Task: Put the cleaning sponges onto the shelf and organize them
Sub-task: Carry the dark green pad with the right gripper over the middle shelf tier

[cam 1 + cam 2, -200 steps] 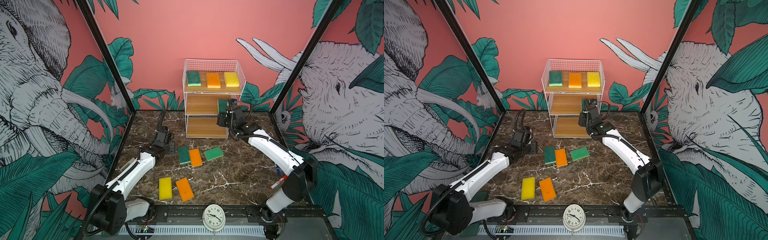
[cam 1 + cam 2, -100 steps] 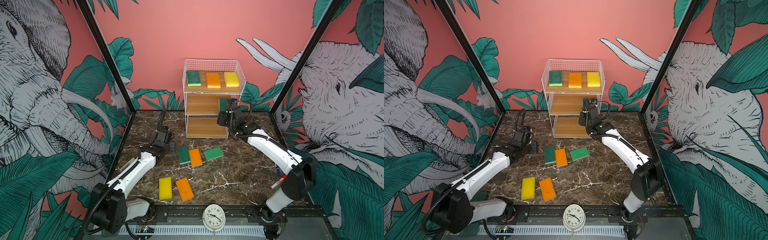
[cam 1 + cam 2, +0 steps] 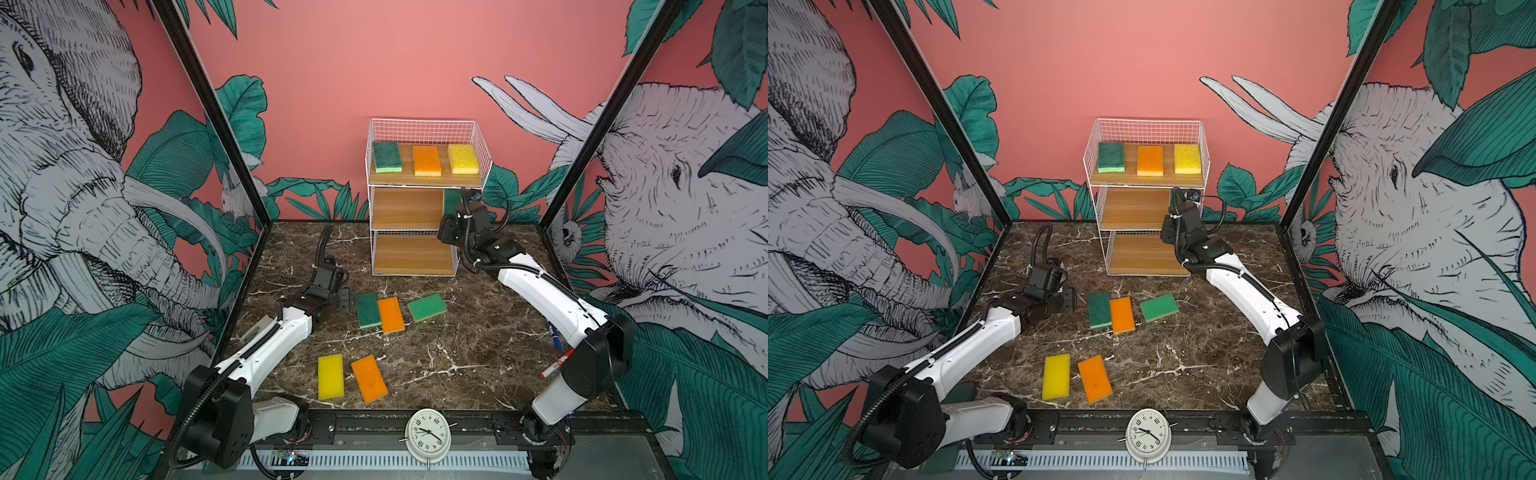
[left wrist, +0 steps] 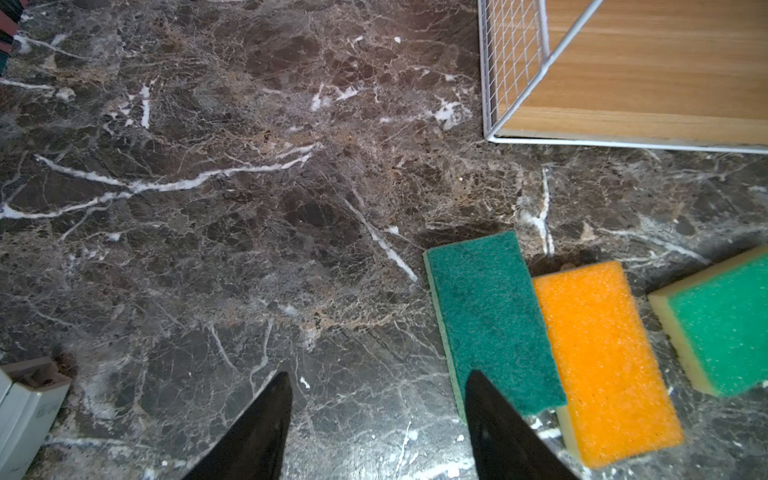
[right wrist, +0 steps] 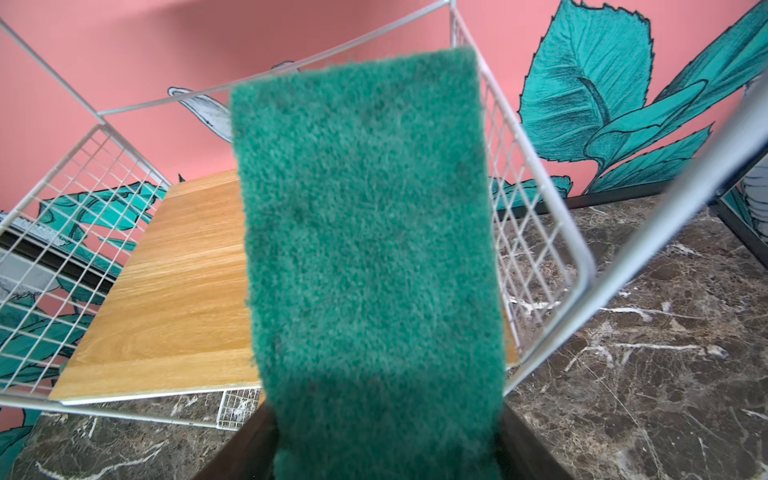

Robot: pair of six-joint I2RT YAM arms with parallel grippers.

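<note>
The shelf (image 3: 407,210) (image 3: 1133,210) stands at the back, with a green (image 3: 387,156), an orange (image 3: 426,160) and a yellow sponge (image 3: 462,158) on its top board. My right gripper (image 3: 449,217) (image 5: 386,449) is shut on a dark green sponge (image 3: 451,201) (image 5: 365,232), held at the right end of the middle board (image 5: 174,282). On the table lie a dark green (image 3: 368,309) (image 4: 490,316), an orange (image 3: 390,314) (image 4: 602,357), a green (image 3: 427,307), a yellow (image 3: 330,376) and another orange sponge (image 3: 369,378). My left gripper (image 3: 343,300) (image 4: 378,382) is open and empty, just left of the dark green one.
A white alarm clock (image 3: 428,434) stands at the front edge. A red-and-white marker (image 3: 556,365) and a blue pen (image 3: 555,332) lie by the right arm's base. The shelf's wire side (image 5: 536,232) runs close beside the held sponge.
My right gripper has lifted the green sponge slightly higher at the middle tier's right end. The left arm has not moved.
</note>
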